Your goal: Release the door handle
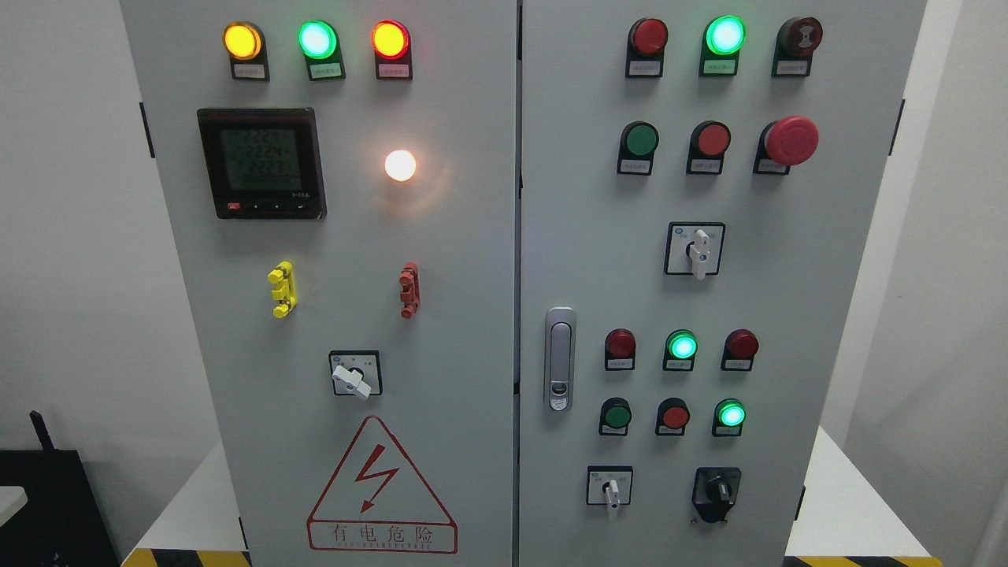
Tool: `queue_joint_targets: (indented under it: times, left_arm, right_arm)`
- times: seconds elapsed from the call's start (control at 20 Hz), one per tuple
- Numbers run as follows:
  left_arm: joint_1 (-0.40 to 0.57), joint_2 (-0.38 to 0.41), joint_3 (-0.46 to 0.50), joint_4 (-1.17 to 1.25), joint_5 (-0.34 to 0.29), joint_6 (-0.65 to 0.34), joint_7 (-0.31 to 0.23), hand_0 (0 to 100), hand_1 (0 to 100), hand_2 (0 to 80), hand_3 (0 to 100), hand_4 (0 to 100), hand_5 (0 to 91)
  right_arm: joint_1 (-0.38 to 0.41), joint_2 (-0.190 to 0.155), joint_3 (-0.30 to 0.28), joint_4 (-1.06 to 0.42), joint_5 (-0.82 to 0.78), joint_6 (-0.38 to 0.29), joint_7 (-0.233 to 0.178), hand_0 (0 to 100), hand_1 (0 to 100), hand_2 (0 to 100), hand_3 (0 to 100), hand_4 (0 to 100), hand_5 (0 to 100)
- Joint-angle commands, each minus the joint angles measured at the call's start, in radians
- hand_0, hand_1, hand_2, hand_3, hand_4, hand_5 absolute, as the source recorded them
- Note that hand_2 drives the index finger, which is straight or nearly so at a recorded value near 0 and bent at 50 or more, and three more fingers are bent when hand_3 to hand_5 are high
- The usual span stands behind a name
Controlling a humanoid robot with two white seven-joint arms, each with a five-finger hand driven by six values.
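Yellow-and-black hazard tape [185, 558] peeks in, cut off at the bottom edge, left of and far below the silver recessed door handle [560, 359]. You'll spot that handle flush on the grey cabinet's right door [827, 331], beside the centre seam. Neither robot hand shows, so you can't tell about fingers.

Industrial control room: electrical cabinet [504, 315] (lit indicator lamps [316, 39]).
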Motion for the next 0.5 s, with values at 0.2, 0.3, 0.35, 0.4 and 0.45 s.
queue_joint_targets:
  times: [0.2,0.3,0.35,0.4,0.45]
  left_arm:
    - [-0.003,0.000,0.002,0.009,0.000,0.000,-0.001,12,39,0.0,0,0,0.0]
    - [-0.003,0.000,0.002,0.009,0.000,0.000,-0.001,12,39,0.0,0,0,0.0]
    - [-0.003,0.000,0.002,0.009,0.000,0.000,-0.001,12,39,0.0,0,0,0.0]
    - [-0.003,0.000,0.002,0.009,0.000,0.000,-0.001,12,39,0.0,0,0,0.0]
    - [-0.003,0.000,0.002,0.009,0.000,0.000,-0.001,12,39,0.0,0,0,0.0]
  right_arm:
    - [-0.004,0.000,-0.002,0.003,0.271,-0.064,-0.053,41,9,0,36,36,33]
    - [-0.012,0.000,0.000,0.012,0.361,-0.074,-0.091,41,12,0,45,42,43]
    - [-0.021,0.000,0.000,0.022,0.404,-0.088,-0.117,41,12,0,47,44,45]
    - [-0.030,0.000,0.000,0.032,0.450,-0.102,-0.137,41,13,0,51,48,52]
    - [-0.036,0.000,0.000,0.040,0.501,-0.110,-0.152,41,15,0,54,51,58]
